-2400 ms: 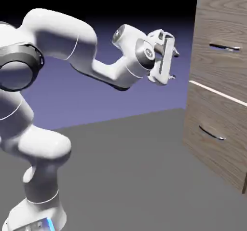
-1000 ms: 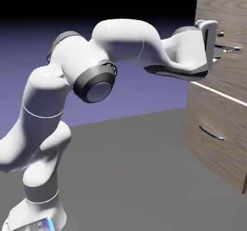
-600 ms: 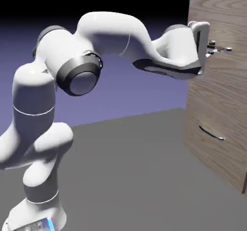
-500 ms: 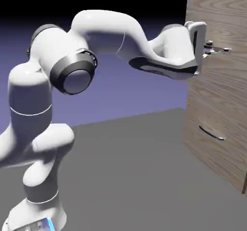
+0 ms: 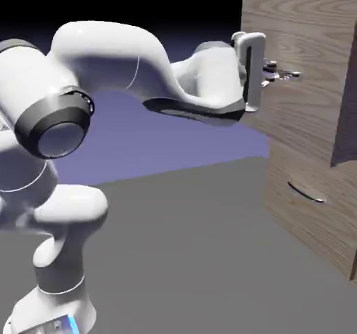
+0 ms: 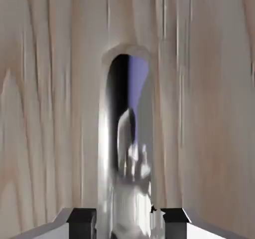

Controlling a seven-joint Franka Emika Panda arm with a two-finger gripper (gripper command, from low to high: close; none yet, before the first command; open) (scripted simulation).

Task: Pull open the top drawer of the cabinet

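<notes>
Backdrop: blue-violet
Gripper (image 5: 268,74): closed on the handle (image 5: 287,75)
Top drawer (image 5: 307,109): partly out
Left: perhaps more pulling

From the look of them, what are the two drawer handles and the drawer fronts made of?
Top handle: probably polished metal, mirroring its surroundings. Lower handle: likely metal too, with a bright glint. Drawer fronts: wood or wood-look laminate, matt, with streaky grain.
</notes>
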